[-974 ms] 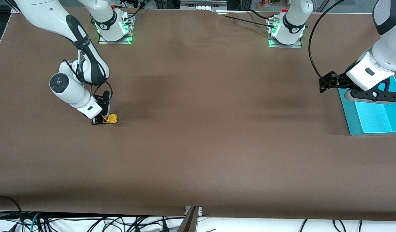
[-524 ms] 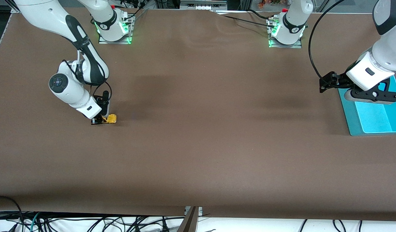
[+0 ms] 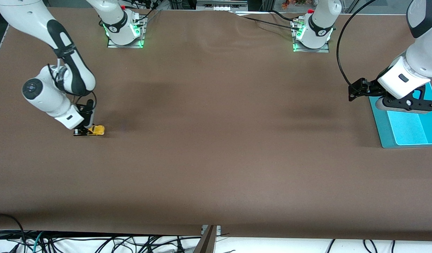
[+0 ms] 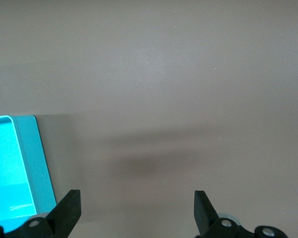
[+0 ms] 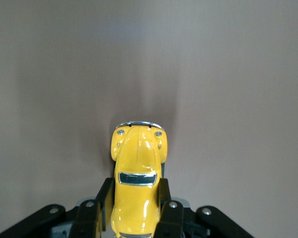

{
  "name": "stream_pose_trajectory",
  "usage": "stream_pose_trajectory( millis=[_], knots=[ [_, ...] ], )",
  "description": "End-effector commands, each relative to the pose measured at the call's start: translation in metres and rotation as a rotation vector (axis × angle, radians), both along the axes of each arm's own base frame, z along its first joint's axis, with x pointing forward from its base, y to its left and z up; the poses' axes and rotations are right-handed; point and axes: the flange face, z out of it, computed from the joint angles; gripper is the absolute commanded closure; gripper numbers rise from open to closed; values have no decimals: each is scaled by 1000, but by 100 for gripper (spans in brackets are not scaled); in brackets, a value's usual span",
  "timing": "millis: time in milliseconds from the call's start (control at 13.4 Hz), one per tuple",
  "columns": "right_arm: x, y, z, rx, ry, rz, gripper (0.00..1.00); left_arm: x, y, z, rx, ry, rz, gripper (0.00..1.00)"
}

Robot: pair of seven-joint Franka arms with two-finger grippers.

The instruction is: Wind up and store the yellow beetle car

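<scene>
The yellow beetle car (image 3: 97,130) rests on the brown table toward the right arm's end. My right gripper (image 3: 86,131) is shut on the car's rear half, down at table level. In the right wrist view the car (image 5: 137,178) sits between the two black fingers (image 5: 103,198) with its nose pointing away from the wrist. My left gripper (image 3: 353,92) is open and empty, held above the table beside the teal tray (image 3: 386,133). In the left wrist view the open gripper (image 4: 136,208) frames bare table.
The teal tray with a lighter turquoise inside stands at the left arm's end of the table; its corner also shows in the left wrist view (image 4: 32,163). Both arm bases stand along the table's edge farthest from the front camera.
My right gripper has dragged the yellow car along the table toward the right arm's end, still shut on it. The left arm has not moved.
</scene>
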Motion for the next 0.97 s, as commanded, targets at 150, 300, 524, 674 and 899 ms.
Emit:
stream_pose_trajectory(
  millis=[150, 300, 524, 674, 899],
  knots=[
    [3, -23, -28, 4, 10, 21, 93, -2, -1, 6, 5, 1, 4, 0],
    [5, -20, -26, 5, 8, 24, 73, -3, -1, 7, 5, 0, 4, 0],
    [21, -11, -9, 18, 14, 40, 0, -2, 0, 7, 5, 0, 6, 0],
    [40, -12, 12, 25, 40, 47, 0, -2, -1, 8, 3, -1, 5, 0],
    [60, -5, 35, 37, 57, 62, 0, -2, -1, 7, 5, 0, 4, 0]
  ],
)
